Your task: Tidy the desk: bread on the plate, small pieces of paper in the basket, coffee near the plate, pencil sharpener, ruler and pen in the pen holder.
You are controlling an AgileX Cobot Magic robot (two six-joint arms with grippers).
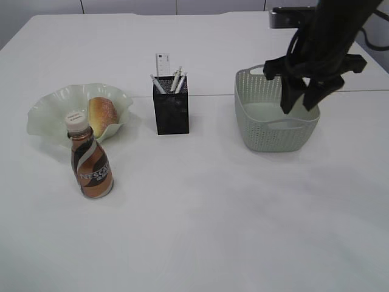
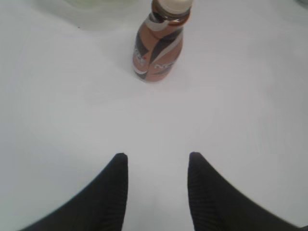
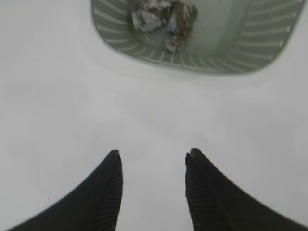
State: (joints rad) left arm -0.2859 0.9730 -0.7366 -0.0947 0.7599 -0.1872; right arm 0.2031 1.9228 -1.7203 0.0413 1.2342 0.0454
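White table [image 1: 200, 231] surface is seen across all views. A bread roll [image 1: 102, 115] is laid in the pale green wavy plate [image 1: 45, 112] towards the left edge, and a Nescafé coffee bottle [image 1: 91, 159] is stood upright just in front of the plate, nearer the front edge. A black mesh pen holder [image 1: 171, 109] is placed at mid-table, with a ruler [image 1: 162, 64] and pens [image 1: 177, 79] stood in it. Crumpled paper pieces [image 3: 161, 19] are seen inside the green woven basket [image 1: 255, 131] towards the right edge. The right gripper [image 1: 299, 100] is held above the basket, jaws parted and empty. The left gripper [image 2: 156, 168] is held over bare table near the bottle, jaws likewise parted, nothing gripped.
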